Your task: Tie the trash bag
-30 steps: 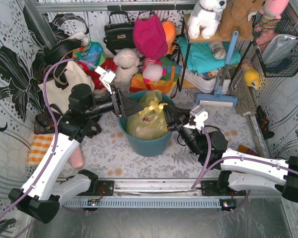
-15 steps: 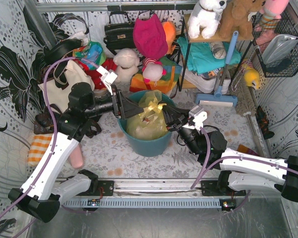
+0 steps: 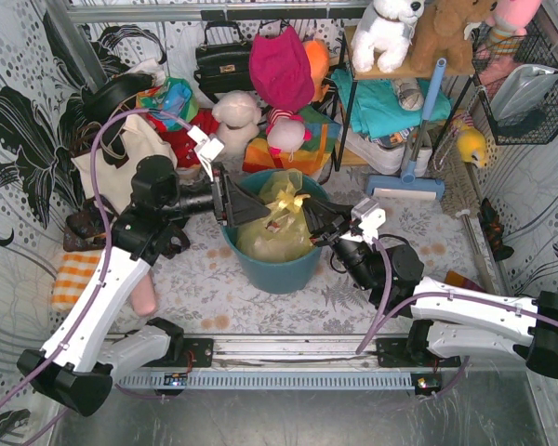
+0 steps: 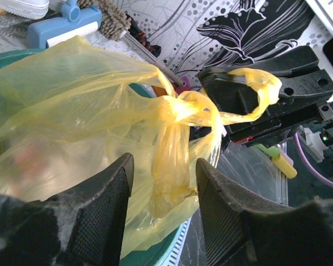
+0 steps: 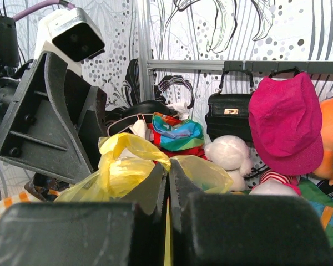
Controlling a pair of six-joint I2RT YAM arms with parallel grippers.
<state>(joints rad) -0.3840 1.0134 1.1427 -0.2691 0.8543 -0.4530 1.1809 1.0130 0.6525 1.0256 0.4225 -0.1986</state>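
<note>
Yellow trash bag (image 3: 277,228) in bin (image 3: 284,271), left gripper (image 3: 259,206) at 9 o'clock, jaws apart astride one top end, right gripper (image 3: 316,218) at 3 o'clock, clamped on other end.

Thin, translucent yellow plastic trash bag (image 4: 72,111): glossy film, heavily crinkled. Round teal plastic bin (image 3: 281,271): smooth wall, a dull sheen is noted. Pads (image 4: 108,208) of the left gripper (image 4: 165,166): matt black, and a fine cross-hatched texture is seen. Magenta cloth hat (image 5: 286,119): matt, soft weave. Small black handbag (image 5: 228,113): a faint leathery gloss is shown. White plush toy (image 5: 228,155): covered in fuzzy pile.
</note>
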